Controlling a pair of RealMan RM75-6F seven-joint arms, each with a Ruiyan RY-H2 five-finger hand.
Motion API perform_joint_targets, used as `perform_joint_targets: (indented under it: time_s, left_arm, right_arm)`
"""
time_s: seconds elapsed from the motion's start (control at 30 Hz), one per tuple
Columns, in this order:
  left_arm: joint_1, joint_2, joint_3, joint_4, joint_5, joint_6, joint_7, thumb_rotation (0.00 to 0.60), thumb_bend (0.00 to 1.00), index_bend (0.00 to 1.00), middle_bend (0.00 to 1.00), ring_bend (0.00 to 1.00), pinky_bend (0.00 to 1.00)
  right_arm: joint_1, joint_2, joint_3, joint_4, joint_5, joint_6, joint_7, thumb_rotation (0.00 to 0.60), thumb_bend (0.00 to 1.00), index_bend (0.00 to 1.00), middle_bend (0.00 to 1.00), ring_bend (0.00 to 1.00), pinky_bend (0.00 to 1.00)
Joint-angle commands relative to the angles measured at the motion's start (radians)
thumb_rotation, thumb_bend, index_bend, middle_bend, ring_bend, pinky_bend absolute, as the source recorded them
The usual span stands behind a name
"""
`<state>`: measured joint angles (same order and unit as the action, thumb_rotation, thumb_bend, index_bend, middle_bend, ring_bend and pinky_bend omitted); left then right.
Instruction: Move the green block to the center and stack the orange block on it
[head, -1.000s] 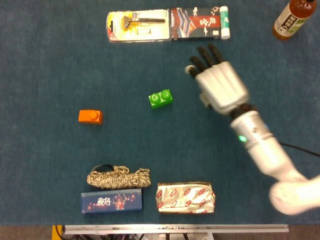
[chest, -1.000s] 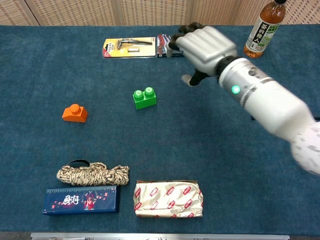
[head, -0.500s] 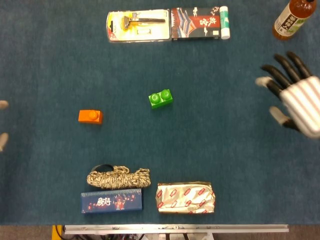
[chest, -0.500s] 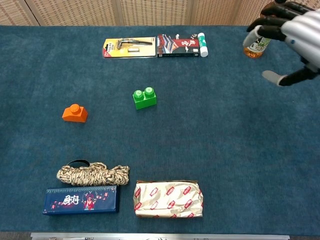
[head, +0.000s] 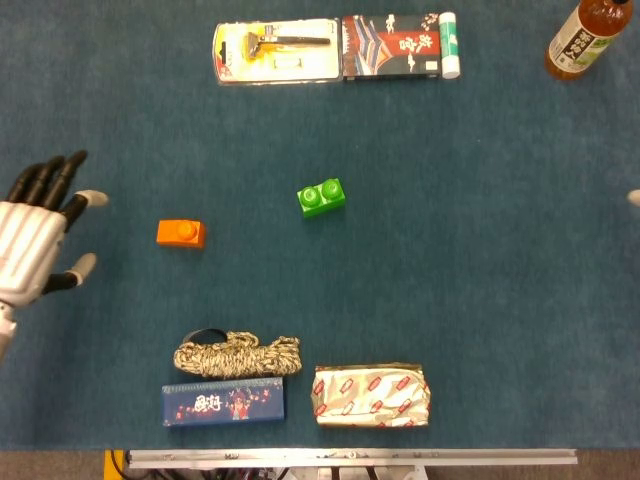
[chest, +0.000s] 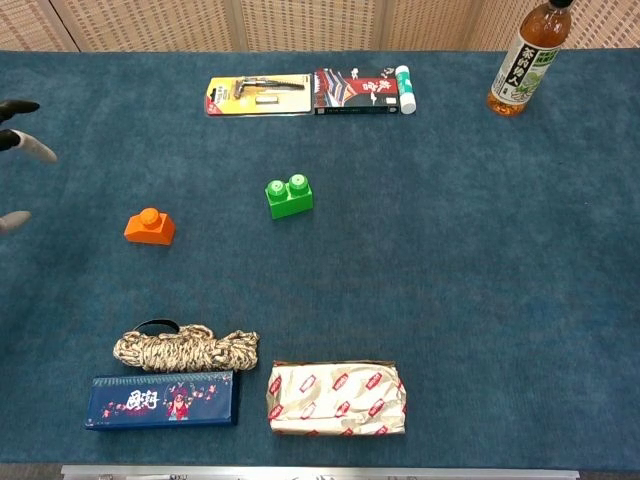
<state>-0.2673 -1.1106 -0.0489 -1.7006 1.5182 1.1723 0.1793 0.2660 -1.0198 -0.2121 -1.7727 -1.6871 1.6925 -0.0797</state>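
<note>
Left hand newly in, right gone

I see both views evenly and brightly lit from overhead; shadows on the table are faint, focus sharp, no glare, slight edge distortion.

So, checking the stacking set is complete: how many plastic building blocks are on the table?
2. The green two-stud plastic block sits near the middle; the orange one-stud plastic block lies apart to its left. None seems hidden.
</note>
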Motion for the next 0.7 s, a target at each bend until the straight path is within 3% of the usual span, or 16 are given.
perform_joint_targets:
  time_s: [0.03,0.33,0.7]
  left_arm:
    - [-0.039,-0.036,-0.008,0.010,-0.050,-0.059,0.046,0.600,0.28,0.26,0.00,0.00,0.08]
    - [-0.112,-0.111,-0.029,0.043,-0.164,-0.152,0.138,0.600,0.28,0.26,0.00,0.00,0.08]
    - [-0.157,-0.184,-0.033,0.042,-0.256,-0.169,0.229,0.600,0.24,0.26,0.00,0.00,0.08]
  right_arm:
    - [-0.036,0.000,0.019,0.033,-0.023,0.036,0.036,0.600,0.29,0.30,0.20,0.00,0.02]
    - [-0.091,-0.009,0.061,0.103,-0.018,0.056,0.160,0.600,0.29,0.30,0.20,0.00,0.02]
    - [-0.129,-0.002,0.096,0.153,-0.027,0.061,0.265,0.600,0.29,0.30,0.20,0.00,0.02]
